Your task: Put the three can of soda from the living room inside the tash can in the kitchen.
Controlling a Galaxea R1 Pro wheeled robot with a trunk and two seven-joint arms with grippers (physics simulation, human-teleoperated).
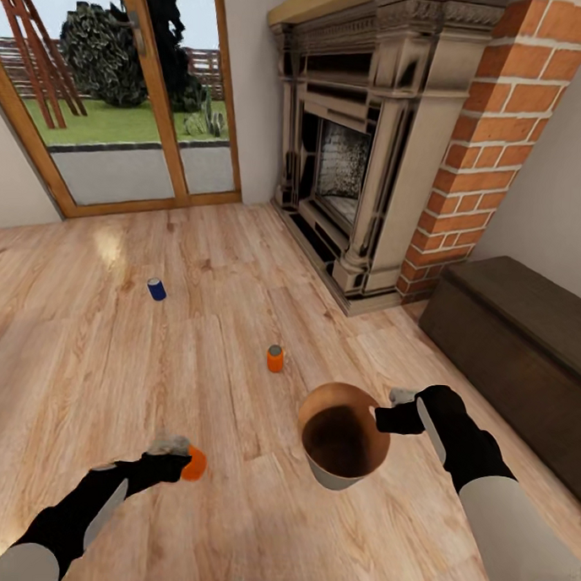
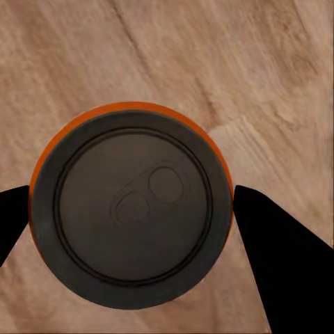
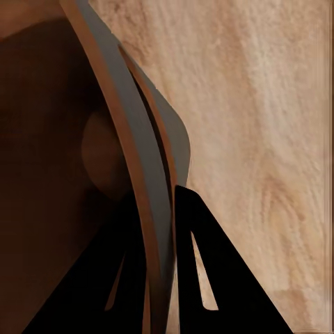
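Orange shows at the left gripper: one orange can stands upright on the wood floor, its long axis vertical, directly under the gripper. In the left wrist view the can's grey top sits squarely between the two black fingers. One finger looks to touch the rim, the other sits at or just off it, so whether the jaws have closed on the can cannot be told. The right gripper is pinched on the rim of the trash can, holding it off the floor with its brown mouth tilted up. From the trash can, this orange can lies to the left, near the left arm, which is plainly the nearer one. A second orange can stands beyond the trash can, toward the fireplace, and the blue can lies farther off toward the glass doors. The right wrist view shows the fingers straddling the bin wall, one inside and one outside, which the head view cannot resolve.
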